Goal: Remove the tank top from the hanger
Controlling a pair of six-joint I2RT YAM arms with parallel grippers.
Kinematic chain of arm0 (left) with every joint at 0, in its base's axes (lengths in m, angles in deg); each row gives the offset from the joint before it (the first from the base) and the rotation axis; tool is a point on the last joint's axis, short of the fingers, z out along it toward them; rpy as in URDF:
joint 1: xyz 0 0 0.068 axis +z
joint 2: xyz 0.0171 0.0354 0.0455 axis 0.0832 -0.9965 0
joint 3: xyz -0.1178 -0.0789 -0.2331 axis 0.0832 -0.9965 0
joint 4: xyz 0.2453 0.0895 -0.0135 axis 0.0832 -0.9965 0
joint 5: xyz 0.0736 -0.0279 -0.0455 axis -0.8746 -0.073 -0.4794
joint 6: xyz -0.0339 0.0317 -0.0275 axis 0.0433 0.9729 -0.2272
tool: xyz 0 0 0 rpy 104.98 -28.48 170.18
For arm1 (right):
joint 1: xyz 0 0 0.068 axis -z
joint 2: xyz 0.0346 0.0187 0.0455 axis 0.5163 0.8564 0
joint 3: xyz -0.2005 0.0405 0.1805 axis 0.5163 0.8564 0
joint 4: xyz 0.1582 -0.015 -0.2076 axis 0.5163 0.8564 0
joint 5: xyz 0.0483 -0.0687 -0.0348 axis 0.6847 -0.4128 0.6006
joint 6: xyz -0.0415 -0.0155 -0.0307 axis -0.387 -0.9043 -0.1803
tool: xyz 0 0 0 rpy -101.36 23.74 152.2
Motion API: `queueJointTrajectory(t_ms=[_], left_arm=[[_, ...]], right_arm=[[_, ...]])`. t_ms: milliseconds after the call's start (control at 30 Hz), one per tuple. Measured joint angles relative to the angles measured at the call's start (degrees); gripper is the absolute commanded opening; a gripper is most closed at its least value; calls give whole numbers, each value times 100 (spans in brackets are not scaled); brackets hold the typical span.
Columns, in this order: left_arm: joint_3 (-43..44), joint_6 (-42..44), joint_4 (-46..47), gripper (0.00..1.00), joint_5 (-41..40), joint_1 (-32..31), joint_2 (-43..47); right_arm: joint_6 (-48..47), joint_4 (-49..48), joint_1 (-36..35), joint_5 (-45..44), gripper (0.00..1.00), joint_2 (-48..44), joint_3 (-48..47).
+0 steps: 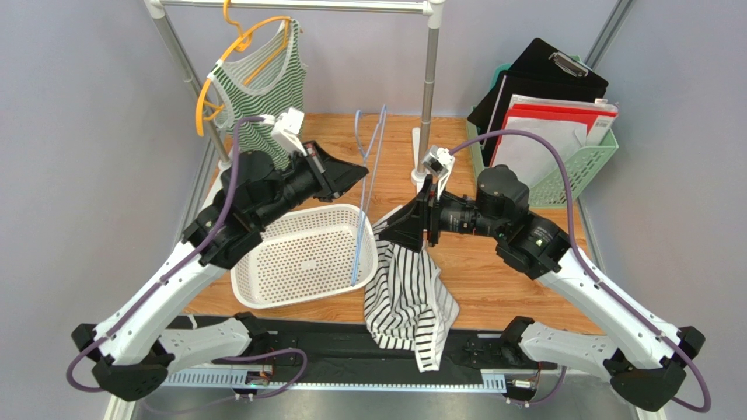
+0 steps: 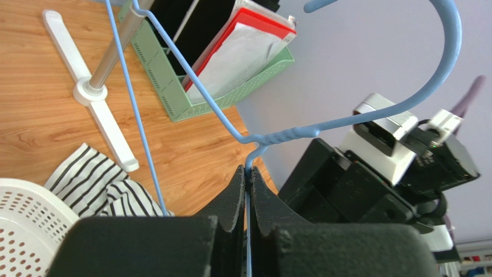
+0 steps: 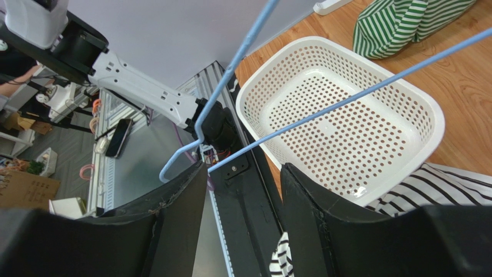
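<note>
Left gripper [image 2: 248, 176] is clamped tight on the neck of the blue hanger [image 2: 277, 136], holding it up at the middle of the overhead view, its lower end dipping by the white basket [image 1: 298, 254]. Right gripper [image 3: 242, 173] has its jaws apart with nothing visibly between them, hovering just right of the hanger. The black-and-white tank top [image 1: 408, 302] is slumped at lower centre, spilling over the table's near edge beside the basket. It looks fully off the wire to me. What's left is to pass the bare hanger to the right gripper. A green striped top [image 1: 263, 83] hangs untouched at upper left.
</note>
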Motion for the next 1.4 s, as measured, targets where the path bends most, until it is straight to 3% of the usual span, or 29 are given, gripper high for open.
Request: queueJointTrajectory(t_ms=[233, 533, 667, 833, 867, 900, 1000, 1033, 1133, 1233, 1400], left_arm=[[-356, -269, -7, 0, -485, 0, 678], [-636, -354, -57, 0, -693, 0, 813], [-715, -380, -103, 0, -748, 0, 927], [-793, -400, -107, 0, -789, 0, 1128], [-796, -400, -129, 0, -813, 0, 1169], [-796, -396, -140, 0, -846, 0, 1217], [-796, -348, -184, 25, -981, 0, 1381], [-796, -321, -219, 39, -1032, 0, 1438], [-879, -247, -435, 57, -1196, 0, 1759], [-1040, -129, -723, 65, -1305, 0, 2192], [-1158, -42, -1311, 68, -1462, 0, 3077]], right_arm=[[520, -579, -470, -98, 64, 570, -50], [944, -977, -1117, -299, 55, 988, -216], [1088, -1132, -1239, -407, 42, 1075, -271], [1340, -1331, -1259, -466, 12, 1213, -271], [1392, -1366, -1259, -470, 0, 1239, -271], [1458, -1394, -1259, -481, 0, 1259, -271], [1655, -1408, -1259, -573, 0, 1322, -271], [1674, -1410, -1257, -599, 0, 1351, -271], [1746, -1412, -1233, -656, 0, 1521, -385], [1794, -1394, -1147, -675, 0, 1777, -708], [1915, -1414, -831, -599, 0, 2155, -1344]])
